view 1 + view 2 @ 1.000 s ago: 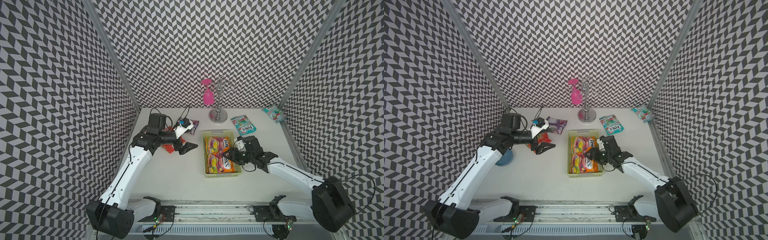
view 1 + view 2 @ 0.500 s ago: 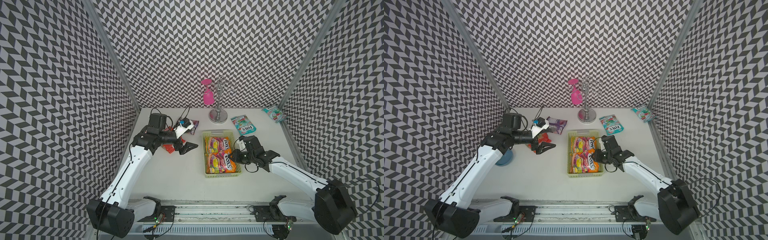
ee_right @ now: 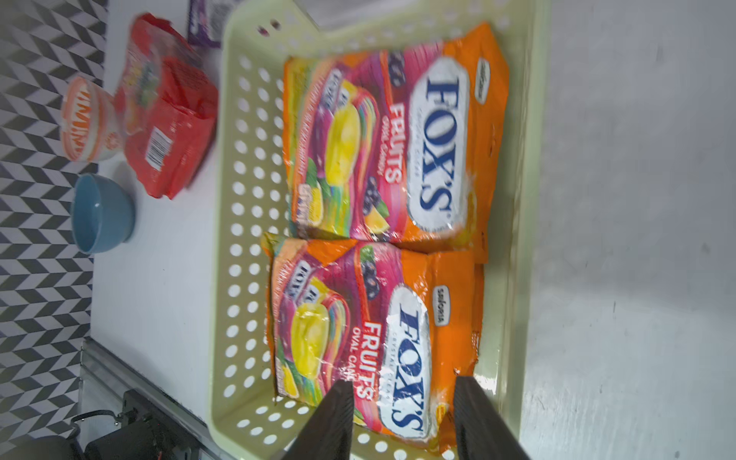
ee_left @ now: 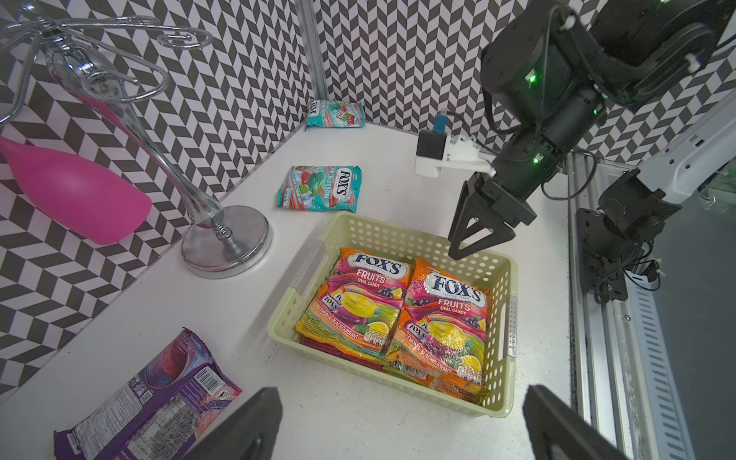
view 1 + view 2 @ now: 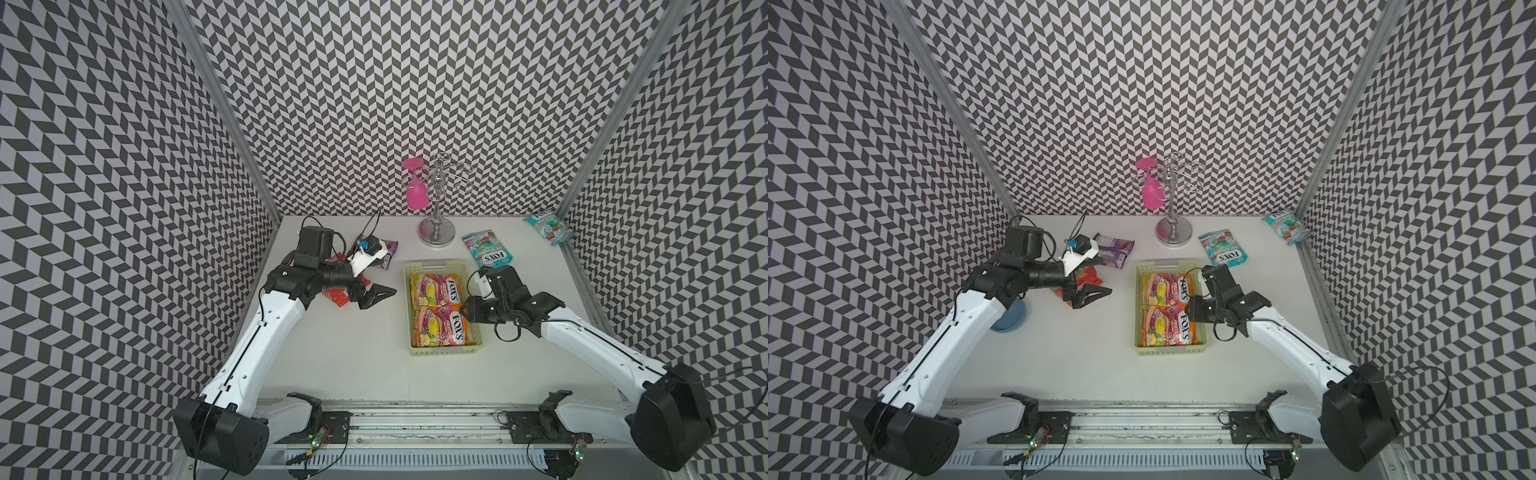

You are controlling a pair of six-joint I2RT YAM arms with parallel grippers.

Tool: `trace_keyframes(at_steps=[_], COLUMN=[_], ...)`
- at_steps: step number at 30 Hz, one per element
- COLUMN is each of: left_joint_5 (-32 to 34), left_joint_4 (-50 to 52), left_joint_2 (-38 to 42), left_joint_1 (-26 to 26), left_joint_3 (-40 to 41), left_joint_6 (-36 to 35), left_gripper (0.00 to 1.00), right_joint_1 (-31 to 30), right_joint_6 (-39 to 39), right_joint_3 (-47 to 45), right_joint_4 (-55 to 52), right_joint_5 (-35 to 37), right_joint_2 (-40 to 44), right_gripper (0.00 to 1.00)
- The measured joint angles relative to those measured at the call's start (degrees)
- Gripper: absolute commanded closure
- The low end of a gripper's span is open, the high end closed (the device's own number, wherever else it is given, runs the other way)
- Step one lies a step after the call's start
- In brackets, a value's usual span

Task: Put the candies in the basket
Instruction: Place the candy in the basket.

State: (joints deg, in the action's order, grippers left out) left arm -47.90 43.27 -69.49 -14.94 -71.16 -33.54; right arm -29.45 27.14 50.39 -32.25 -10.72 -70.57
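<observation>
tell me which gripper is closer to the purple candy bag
Left. The left gripper is open close by the purple bag, on the same side of the basket; the right gripper is over the basket's opposite rim, farther off.

Orange bags [image 4: 444, 318] lbl'd FOX'S FRUITS OVAL CANDY; teal bag [image 4: 320, 192] FOX'S

We see a white counter [image 5: 353, 353] filling the lower middle of both top views. Right of centre on it sits the pale green basket [image 5: 446, 350]. Above that stands a chrome stand [image 5: 436, 232], with a teal bag [image 5: 487, 248] just right of its base and a second teal bag [image 5: 548, 226] in the far right corner. Left of the basket lie a purple bag [image 5: 1115, 249] and red bags [image 5: 1086, 276]. A blue bowl [image 5: 1011, 320] sits by the left edge.
</observation>
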Motion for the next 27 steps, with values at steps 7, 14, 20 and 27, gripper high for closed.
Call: trace_keyframes(at_steps=[7,14,20,27], left_joint_5=[0.02,0.0,0.0,0.0], left_joint_4=[0.0,0.0,0.0,0.0], left_joint_2=[0.0,0.0,0.0,0.0], left_joint_1=[0.2,0.63,0.74,0.74], left_joint_3=[0.0,0.0,0.0,0.0], left_joint_6=[0.0,0.02,0.02,0.02], left_gripper=[0.01,0.01,0.01,0.01], right_joint_1=[-3.37,-9.57,-14.75,-16.81], right_joint_6=[-2.43,-2.51,-2.03,-2.32], right_joint_3=[1.22,2.16,0.66,1.51], right_joint_4=[2.29,5.68,10.32,10.95], right_joint_5=[1.53,5.25,5.68,6.27], right_joint_2=[-1.25,-10.62,-17.46,-18.71], right_gripper=[0.53,0.56,0.6,0.61])
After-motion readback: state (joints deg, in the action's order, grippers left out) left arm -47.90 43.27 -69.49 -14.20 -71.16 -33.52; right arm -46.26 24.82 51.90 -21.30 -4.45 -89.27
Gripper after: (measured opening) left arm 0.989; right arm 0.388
